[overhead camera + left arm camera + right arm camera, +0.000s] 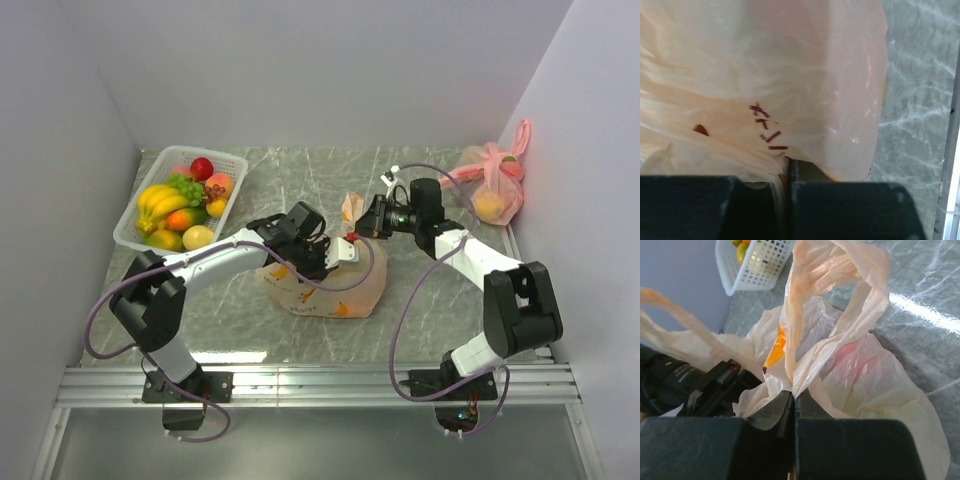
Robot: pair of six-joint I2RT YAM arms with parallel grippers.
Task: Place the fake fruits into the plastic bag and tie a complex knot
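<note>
The peach-orange plastic bag (325, 290) lies mid-table with fruit shapes showing through it, one pinkish (849, 353) and one orange (776, 347). My left gripper (338, 254) is over the bag's top, shut on a gathered fold of the bag (790, 75); its jaws are together with film pinched between them (787, 170). My right gripper (358, 230) is just right of it, shut on a handle loop (840, 295) that rises from its fingertips (794, 396). The other handle (685, 337) stretches left. More fake fruits (180, 205) lie in the basket. No knot is visible.
A white mesh basket (128, 232) with bananas, grapes, apples and other fruits stands at the back left, and it also shows in the right wrist view (760, 265). A pink tied bag (497, 185) with a yellow fruit sits at the back right against the wall.
</note>
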